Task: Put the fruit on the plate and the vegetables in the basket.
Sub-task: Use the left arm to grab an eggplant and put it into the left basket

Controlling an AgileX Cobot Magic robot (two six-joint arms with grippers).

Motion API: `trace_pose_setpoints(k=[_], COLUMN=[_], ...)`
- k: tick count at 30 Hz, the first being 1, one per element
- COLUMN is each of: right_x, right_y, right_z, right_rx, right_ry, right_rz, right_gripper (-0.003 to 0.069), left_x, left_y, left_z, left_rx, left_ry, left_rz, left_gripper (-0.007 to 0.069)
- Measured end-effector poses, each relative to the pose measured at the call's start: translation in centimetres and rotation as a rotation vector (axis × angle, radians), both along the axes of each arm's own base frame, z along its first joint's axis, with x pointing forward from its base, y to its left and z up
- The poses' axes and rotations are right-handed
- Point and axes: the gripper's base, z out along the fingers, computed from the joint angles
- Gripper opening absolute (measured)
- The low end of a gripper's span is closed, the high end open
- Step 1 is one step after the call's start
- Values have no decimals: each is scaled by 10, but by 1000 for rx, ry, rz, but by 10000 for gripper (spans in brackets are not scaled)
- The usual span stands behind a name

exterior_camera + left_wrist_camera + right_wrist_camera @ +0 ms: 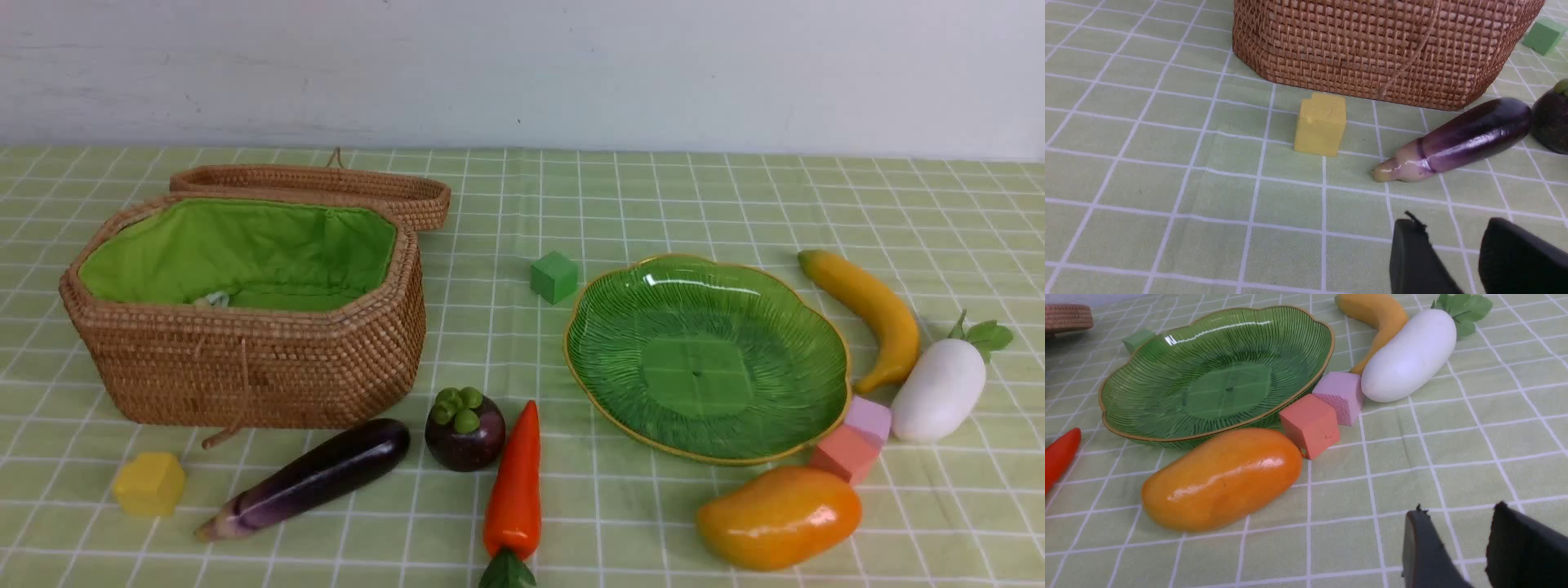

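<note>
Since neither arm shows in the front view, only the wrist views tell of them: the left tool [1453, 230] hangs low over the bench [1167, 183], part open with nothing between its fingers, and the right tool [1457, 516] is likewise parted and empty. Nearest the right tool lies the mango [1222, 479], on the bench close against the near rim of the plate [706, 359], though whether it touches I cannot tell; it sits ahead of that tool, roughly between it and the plate, with its long axis crosswise to the tool's reach, so I judge the right arm the nearer one and a grip across the short width the likely need. Left of the plate the carrot [514, 490] lies with its green top toward the robot; farther left the eggplant [314, 478] slants with its pale stem end toward the left tool and its dark end by the mangosteen [465, 429], all three closer to the left arm. A red block [845, 453] and a pink block [869, 418] sit against the plate's near right rim. Right of the plate lies the radish [939, 392], and behind it the banana [869, 314], tip near the rim. Well left of the plate and farther back stands the basket [245, 367], lid open, no vegetable showing inside. No brand, label or writing can be read.
</note>
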Motion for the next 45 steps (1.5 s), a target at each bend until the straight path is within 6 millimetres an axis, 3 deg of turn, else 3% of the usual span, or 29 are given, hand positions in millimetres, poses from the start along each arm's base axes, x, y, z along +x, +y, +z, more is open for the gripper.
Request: trace_pose_setpoints(k=[36, 41, 45], right_x=[0, 0, 0], right_y=[0, 0, 0], right_z=[0, 0, 0], right_rx=[0, 0, 0], right_ry=[0, 0, 0], right_rz=[0, 0, 0], right_gripper=[241, 241, 241], left_x=[0, 2, 4], left_y=[0, 0, 0], left_z=[0, 6, 17], left_rx=[0, -4, -137], left_ry=[-5, -66, -181], left_rz=[0, 3, 24], left_gripper=[238, 238, 238])
